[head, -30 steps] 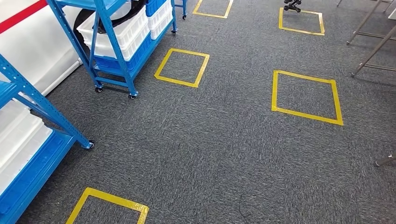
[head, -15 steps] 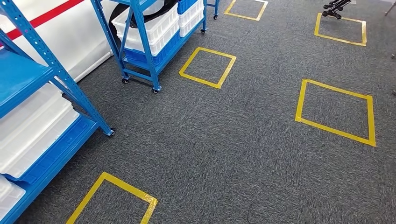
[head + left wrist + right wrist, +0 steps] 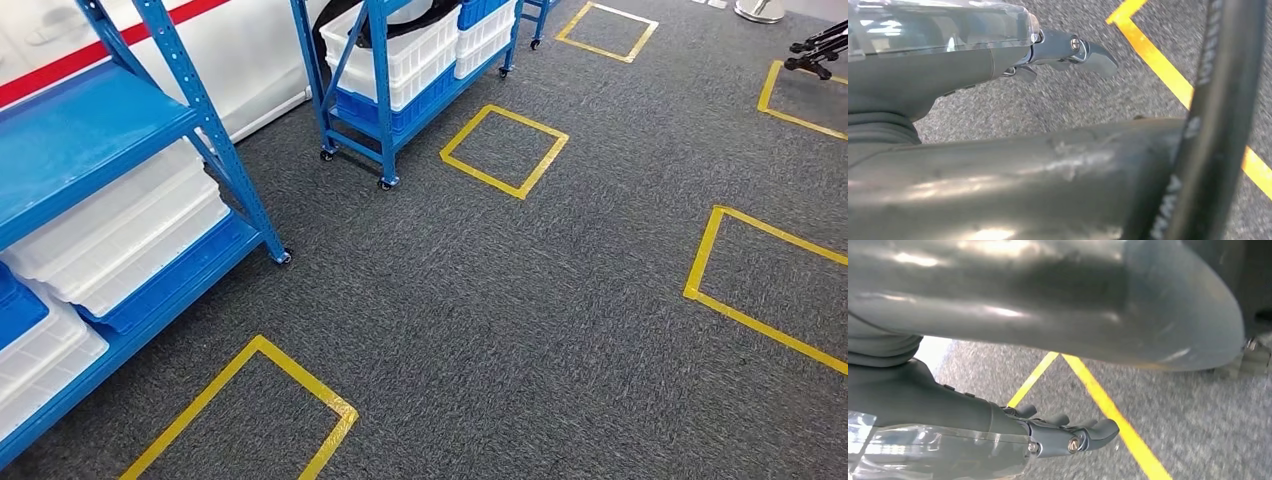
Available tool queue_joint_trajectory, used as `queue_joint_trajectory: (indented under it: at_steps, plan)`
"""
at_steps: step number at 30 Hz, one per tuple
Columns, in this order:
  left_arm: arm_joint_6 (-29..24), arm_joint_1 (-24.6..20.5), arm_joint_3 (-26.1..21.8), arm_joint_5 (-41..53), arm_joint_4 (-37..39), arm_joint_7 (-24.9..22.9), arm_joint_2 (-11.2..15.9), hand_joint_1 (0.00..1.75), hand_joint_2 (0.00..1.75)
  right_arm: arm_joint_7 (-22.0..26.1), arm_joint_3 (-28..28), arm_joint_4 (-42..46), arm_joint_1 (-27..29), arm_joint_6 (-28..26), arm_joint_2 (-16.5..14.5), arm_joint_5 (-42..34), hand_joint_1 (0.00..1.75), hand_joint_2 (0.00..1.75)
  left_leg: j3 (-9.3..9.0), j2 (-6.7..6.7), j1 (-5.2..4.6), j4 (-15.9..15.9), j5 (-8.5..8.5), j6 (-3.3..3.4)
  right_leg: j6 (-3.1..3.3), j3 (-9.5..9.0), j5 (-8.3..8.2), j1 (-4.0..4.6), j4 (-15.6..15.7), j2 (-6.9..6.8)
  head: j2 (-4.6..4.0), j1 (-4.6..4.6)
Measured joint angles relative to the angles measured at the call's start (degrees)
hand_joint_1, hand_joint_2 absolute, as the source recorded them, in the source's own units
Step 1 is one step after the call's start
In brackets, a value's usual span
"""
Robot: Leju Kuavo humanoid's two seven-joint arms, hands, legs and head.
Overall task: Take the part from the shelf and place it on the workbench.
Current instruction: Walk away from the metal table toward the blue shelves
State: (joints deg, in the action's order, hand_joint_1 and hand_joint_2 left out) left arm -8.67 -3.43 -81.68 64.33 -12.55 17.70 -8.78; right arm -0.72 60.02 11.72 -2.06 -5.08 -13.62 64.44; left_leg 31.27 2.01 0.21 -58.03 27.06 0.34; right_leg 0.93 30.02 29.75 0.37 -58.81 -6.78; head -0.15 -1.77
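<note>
A blue shelf rack (image 3: 100, 130) stands at my near left with white bins (image 3: 130, 235) on its lower levels. Farther off, a second blue rack on wheels (image 3: 381, 110) carries white crates (image 3: 420, 50); a black looped item (image 3: 395, 22) lies in the upper one. I cannot tell which thing is the part. My left hand (image 3: 1048, 50) hangs over the grey carpet with its fingers stretched out and nothing in it. My right hand (image 3: 1058, 432) hangs the same way, holding nothing, above a yellow tape line (image 3: 1108, 410).
Grey carpet (image 3: 520, 300) is marked with yellow tape squares: one near my feet (image 3: 250, 400), one by the wheeled rack (image 3: 505, 150), one at the right (image 3: 770, 290). Black stand feet (image 3: 820, 50) sit at the far right. A white vehicle with a red stripe (image 3: 60, 60) stands behind the racks.
The whole view has swung: the racks and tape squares slid rightward and closer, so the camera turned left toward the shelves. The near rack fills more of the left side.
</note>
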Motion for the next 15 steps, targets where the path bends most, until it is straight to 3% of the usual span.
queue_joint_trajectory:
  at_steps: [2, 4, 5, 6, 7, 9, 11, 13, 15]
  plan:
    - [0.02, -0.01, -0.02, -0.01, 0.0, -0.02, -0.04, 0.0, 0.0, -0.03, 0.0, 0.0, 0.0, -0.02, 0.01, 0.02, 0.0, 0.0, -0.27, -1.04, 0.37, 0.74, -0.68, 0.7, -0.64, 0.96, 1.93, -0.27, -2.52, 2.69, 0.0, 0.01]
    - [0.03, -0.19, -0.02, -0.01, 0.0, -0.02, -0.04, 0.0, 0.0, -0.05, 0.0, 0.0, 0.16, -0.02, 0.01, 0.02, 0.0, 0.0, -0.06, -2.13, 0.47, 0.9, -1.07, 1.11, -1.07, 4.16, 5.57, -0.74, -9.15, 5.74, 0.0, 0.01]
    - [0.04, -0.25, -0.02, -0.01, 0.0, -0.01, -0.02, 0.0, 0.0, -0.05, 0.0, 0.0, 0.22, -0.02, 0.01, 0.02, 0.0, 0.0, 0.09, -2.8, 0.45, 0.89, -1.15, 1.16, -1.22, 5.93, 6.92, -0.94, -12.64, 6.27, 0.0, 0.01]
    - [0.05, -0.24, -0.02, -0.01, 0.0, -0.01, -0.01, 0.0, 0.0, -0.05, 0.0, 0.0, 0.25, -0.02, 0.01, 0.02, 0.0, 0.0, 0.14, -3.54, 0.45, 0.87, -1.2, 1.14, -1.38, 7.06, 7.24, -1.13, -14.77, 6.45, 0.0, 0.0]
    - [0.06, -0.2, -0.02, -0.01, 0.0, -0.01, 0.0, 0.0, 0.0, -0.05, 0.0, 0.0, 0.28, -0.02, 0.02, 0.02, 0.0, 0.0, 0.12, -4.33, 0.46, 0.83, -1.24, 1.06, -1.53, 7.29, 6.39, -1.32, -14.92, 6.55, 0.0, 0.0]
    - [0.11, -0.14, -0.02, -0.01, 0.0, -0.02, -0.02, 0.0, 0.0, -0.06, 0.0, 0.0, 0.35, -0.02, 0.04, 0.02, 0.0, 0.0, 0.06, -5.98, 0.59, 0.61, -1.22, 0.74, -1.74, 4.83, 2.15, -1.8, -9.18, 7.54, 0.0, 0.01]
    - [0.2, -0.23, -0.03, -0.05, 0.0, -0.02, -0.04, 0.0, 0.0, -0.07, 0.0, 0.0, 0.45, 0.02, 0.05, 0.02, 0.0, 0.0, 0.39, -7.43, 0.63, 0.09, -1.06, 0.01, -1.76, 2.01, -0.71, -2.09, -2.52, 10.1, 0.0, 0.01]
    - [0.26, -0.26, -0.05, -0.14, 0.0, -0.02, -0.04, 0.0, 0.0, -0.1, -0.01, 0.0, 0.39, 0.05, 0.05, 0.05, 0.0, 0.0, 0.94, -8.54, 0.69, -0.07, -1.1, -0.92, -1.36, 1.31, -0.95, -1.86, -0.52, 11.1, 0.0, 0.01]
    - [0.25, -0.09, -0.13, -0.25, -0.01, -0.08, -0.03, 0.0, 0.0, -0.28, -0.01, 0.0, 0.23, 0.05, 0.05, 0.13, 0.0, 0.0, 1.28, -9.26, 0.93, 0.1, -1.27, -1.72, -0.48, 1.24, -1.29, -1.77, -0.18, 9.69, 0.0, 0.0]
